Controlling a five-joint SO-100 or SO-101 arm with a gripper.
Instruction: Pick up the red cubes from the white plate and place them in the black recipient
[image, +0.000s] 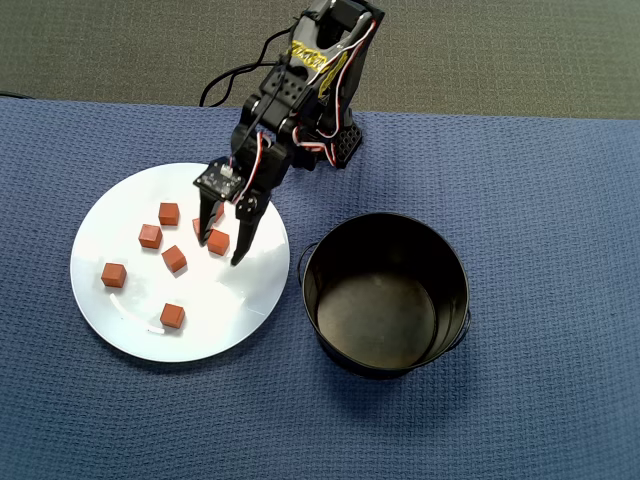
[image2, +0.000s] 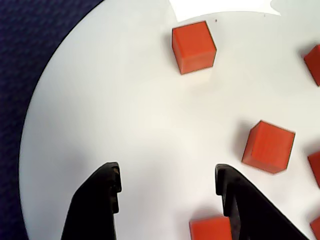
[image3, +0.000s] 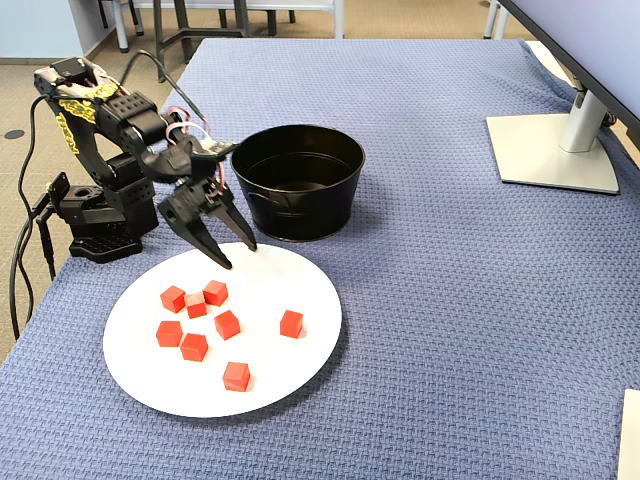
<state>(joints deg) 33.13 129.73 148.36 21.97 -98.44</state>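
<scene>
Several red cubes (image: 150, 236) lie loose on the white plate (image: 230, 300), left of the black pot (image: 385, 217). My gripper (image: 221, 248) is open and empty, low over the plate's right part in the overhead view. In the wrist view the gripper (image2: 167, 177) spans bare plate (image2: 125, 100). One cube (image2: 210, 229) lies by the right finger, and others (image2: 268, 146) lie further right and ahead (image2: 194, 46). In the fixed view the gripper (image3: 239, 255) hangs over the plate's (image3: 290, 370) far edge, beside the cubes (image3: 214, 292) and in front of the pot (image3: 300, 215), whose inside looks empty.
A blue woven cloth (image3: 450, 330) covers the table. The arm's base (image3: 100, 225) with cables stands behind the plate at the table's edge. A monitor stand (image3: 550, 150) is at the far right in the fixed view.
</scene>
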